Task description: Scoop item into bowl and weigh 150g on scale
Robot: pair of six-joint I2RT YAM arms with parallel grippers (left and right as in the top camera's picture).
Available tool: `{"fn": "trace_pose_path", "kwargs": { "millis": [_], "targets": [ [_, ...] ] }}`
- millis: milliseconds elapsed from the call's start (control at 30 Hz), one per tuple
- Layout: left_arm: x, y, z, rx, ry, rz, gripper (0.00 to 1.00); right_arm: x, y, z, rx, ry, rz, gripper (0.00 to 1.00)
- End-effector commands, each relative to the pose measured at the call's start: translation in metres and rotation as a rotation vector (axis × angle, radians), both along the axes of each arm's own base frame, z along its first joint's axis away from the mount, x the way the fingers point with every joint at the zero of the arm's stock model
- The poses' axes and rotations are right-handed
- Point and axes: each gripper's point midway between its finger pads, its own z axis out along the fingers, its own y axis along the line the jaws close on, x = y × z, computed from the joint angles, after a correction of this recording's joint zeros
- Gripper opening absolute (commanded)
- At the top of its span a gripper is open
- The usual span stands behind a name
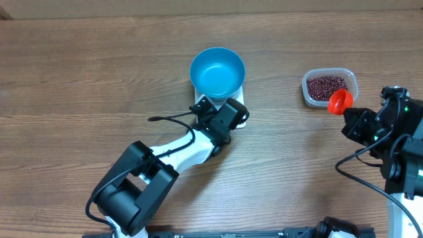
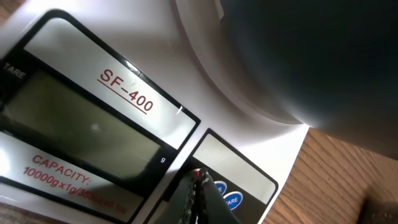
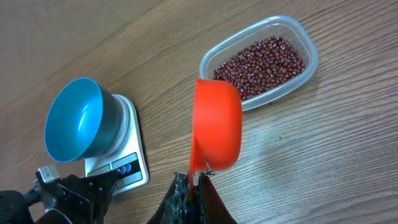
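resting on the wooden tabletop (image 1: 79, 79), a blue bowl (image 1: 217, 71) sits empty on the white scale (image 1: 239, 100), near 12 o'clock in the overhead view.
the left jaws, pressed together, hold their tips at the scale's button panel, at 6 o'clock of the bowl. a clear tub (image 1: 307, 92) lies well apart at 3 o'clock of the bowl, with the red-brown beans (image 1: 324, 86) heaped inside. the right jaws pinch the handle of a red scoop (image 1: 340, 101), held at the tub's 5 o'clock edge.
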Motion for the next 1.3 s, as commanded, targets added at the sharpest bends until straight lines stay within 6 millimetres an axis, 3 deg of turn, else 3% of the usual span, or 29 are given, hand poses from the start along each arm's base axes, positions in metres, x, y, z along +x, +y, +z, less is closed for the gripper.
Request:
{"fn": "trace_pose_path", "kwargs": {
  "millis": [0, 467, 600, 800, 933, 1000, 1100, 1167, 1267],
  "targets": [
    [0.001, 0.008, -0.007, 0.024, 0.01, 0.034, 0.06, 0.001, -0.001, 0.009, -0.004, -0.023, 0.003, 0.04],
    [0.007, 0.007, -0.012, 0.005, 0.004, 0.04, 0.04, -0.001, 0.0, 0.007, 0.001, -0.01, 0.004, 0.04],
    [0.0, -0.004, -0.01, 0.009, 0.023, -0.074, 0.04, -0.001, 0.0, 0.007, 0.0, -0.01, 0.004, 0.04],
    [-0.014, -0.015, 0.033, 0.031, -0.011, -0.292, 0.04, -0.001, 0.0, 0.007, -0.001, -0.011, 0.004, 0.04],
    [-0.045, 0.007, 0.067, 0.126, 0.019, -0.408, 0.04, 0.001, -0.001, 0.01, -0.006, -0.025, 0.004, 0.04],
    [-0.062, 0.021, 0.094, 0.192, -0.004, -0.494, 0.05, 0.002, -0.001, 0.011, -0.032, -0.035, 0.025, 0.04],
    [-0.072, 0.032, 0.131, 0.272, -0.113, -0.61, 0.08, 0.002, -0.002, 0.011, -0.038, -0.035, 0.021, 0.04],
    [-0.074, 0.034, 0.15, 0.276, -0.175, -0.633, 0.04, 0.004, -0.004, 0.011, -0.043, -0.038, 0.017, 0.04],
    [-0.073, 0.03, 0.15, 0.187, -0.147, -0.54, 0.04, 0.01, -0.005, 0.006, -0.038, -0.025, 0.017, 0.04]
  ]
}}
